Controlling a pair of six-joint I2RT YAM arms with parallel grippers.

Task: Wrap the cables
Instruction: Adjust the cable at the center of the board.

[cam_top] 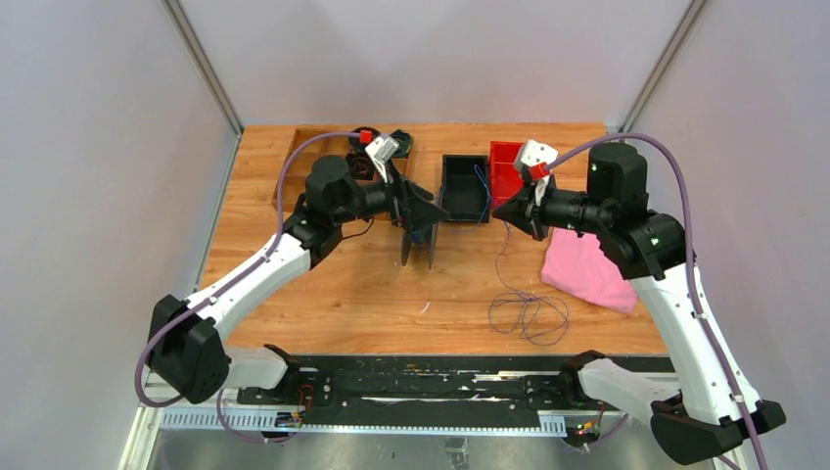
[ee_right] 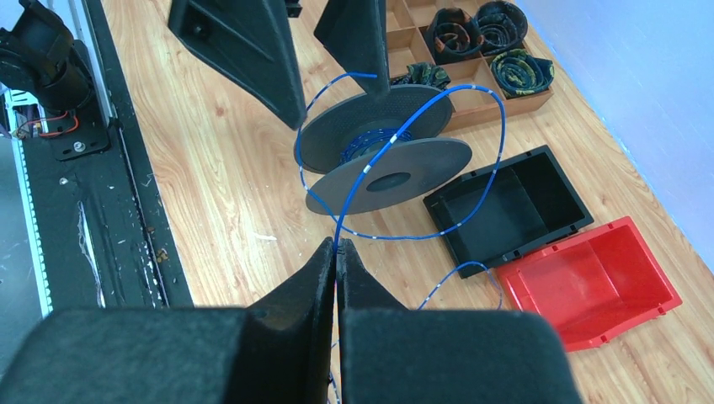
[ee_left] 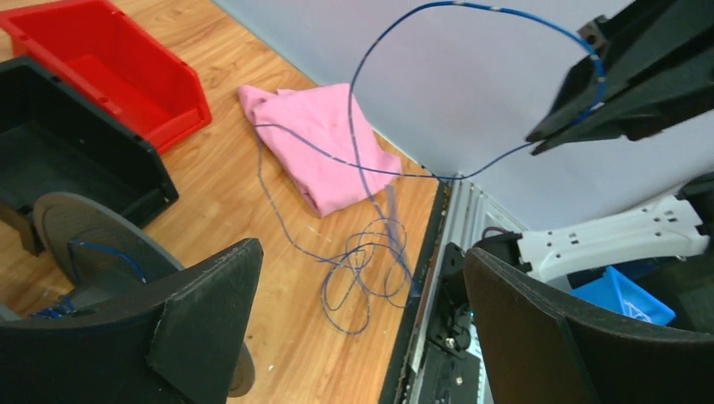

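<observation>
Cable (ee_left: 375, 240): very thin, limp, dark blue wire with small pale bands at intervals. A few turns sat on the core of the spool (ee_right: 387, 168). One wide springy loop arched up and round from the right gripper (ee_right: 337, 246) to a loose end near the left gripper's fingers. From the right gripper's other side it dropped to a loose tangle of overlapping loops on the bench (cam_top: 294, 304), near the front edge, right of the middle. One strand also ran by the black bin (cam_top: 455, 191).

Spool: two flat, round, matte grey flanges on a narrow core. It was near the bench middle, just in front of the black bin.

Right gripper: its black wedge-shaped fingers were pressed flat together, pinching the cable at their tips, raised above the bench.

Left gripper (cam_top: 418, 253): fingers spread wide with nothing between them. One fingertip hung just over the spool's upper flange; I could not tell if it touched.

Surroundings:
- The bench was glossy wood-grain board.
- The black bin and red bin (cam_top: 504, 171), both rigid moulded plastic, stood side by side toward the back edge.
- A soft, crumpled pink cloth (cam_top: 587, 269) lay by the right edge, just beside the tangle.
- A compartmented wooden tray (cam_top: 303, 147) at the back left corner held dark coiled bundles (ee_right: 484, 29).

Room: bare board ran from the spool to the front left corner. Pale walls stood close along the left, right and back edges.
</observation>
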